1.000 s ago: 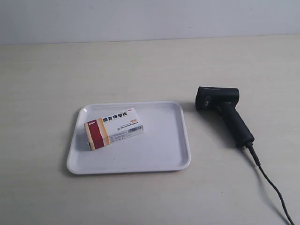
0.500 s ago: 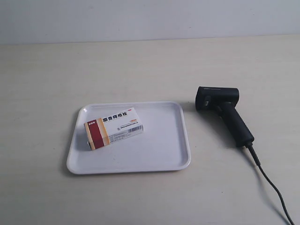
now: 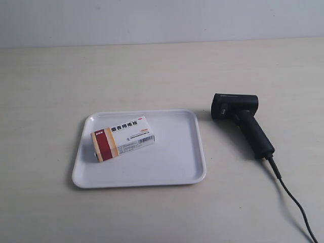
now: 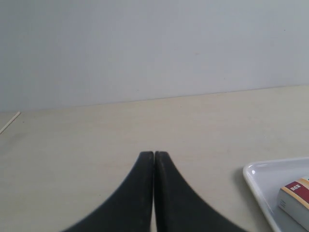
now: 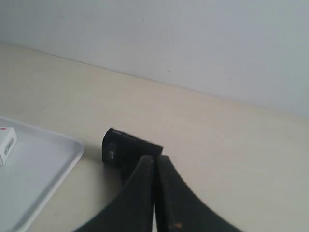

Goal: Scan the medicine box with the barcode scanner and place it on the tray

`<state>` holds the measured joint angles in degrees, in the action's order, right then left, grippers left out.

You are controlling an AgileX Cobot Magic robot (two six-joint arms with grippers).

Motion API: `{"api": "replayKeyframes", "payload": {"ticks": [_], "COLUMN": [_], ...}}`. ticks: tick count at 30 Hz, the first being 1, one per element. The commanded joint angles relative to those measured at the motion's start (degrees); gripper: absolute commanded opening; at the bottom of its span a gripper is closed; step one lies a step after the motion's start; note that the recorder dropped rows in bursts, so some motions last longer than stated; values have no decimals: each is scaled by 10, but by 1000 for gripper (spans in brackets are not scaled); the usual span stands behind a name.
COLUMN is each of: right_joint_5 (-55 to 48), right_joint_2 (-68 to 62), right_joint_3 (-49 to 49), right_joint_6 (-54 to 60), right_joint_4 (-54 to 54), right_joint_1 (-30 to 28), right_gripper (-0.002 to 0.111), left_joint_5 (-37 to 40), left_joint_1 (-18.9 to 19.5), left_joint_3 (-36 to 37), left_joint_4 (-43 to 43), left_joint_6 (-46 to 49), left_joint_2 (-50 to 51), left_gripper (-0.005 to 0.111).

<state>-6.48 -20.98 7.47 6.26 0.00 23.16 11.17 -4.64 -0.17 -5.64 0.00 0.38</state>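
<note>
The medicine box [image 3: 122, 137] lies flat in the left part of the white tray [image 3: 172, 167], red band toward the tray's left rim. The black barcode scanner [image 3: 242, 121] lies on the table to the right of the tray, its cable [image 3: 293, 200] trailing to the lower right. No arm shows in the exterior view. My left gripper [image 4: 154, 155] is shut and empty above bare table, with the tray corner [image 4: 256, 176] and the box end [image 4: 294, 195] off to one side. My right gripper [image 5: 155, 159] is shut and empty, its tips just before the scanner head [image 5: 126, 147]; the tray [image 5: 43, 159] and box [image 5: 7, 144] show beside it.
The pale wooden table [image 3: 162, 71] runs back to a light wall [image 3: 162, 20]. The scanner's cable runs off the exterior view's lower right edge.
</note>
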Motion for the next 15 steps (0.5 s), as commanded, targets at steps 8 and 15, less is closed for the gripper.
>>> {"api": "replayKeyframes", "payload": {"ticks": [8, 15], "right_joint_5": [-9, -9], "right_joint_2": [115, 120], "right_joint_3": [-72, -72], "right_joint_6": [-168, -170], "right_joint_4": [-44, -29], "right_joint_1": [1, 0], "right_gripper": [0, 0], "left_joint_5": [2, 2], "left_joint_1": [1, 1], "left_joint_3": [2, 2], "left_joint_4": [5, 5], "left_joint_6": [0, 0], "left_joint_2": [-4, -4], "left_gripper": [3, 3]}}
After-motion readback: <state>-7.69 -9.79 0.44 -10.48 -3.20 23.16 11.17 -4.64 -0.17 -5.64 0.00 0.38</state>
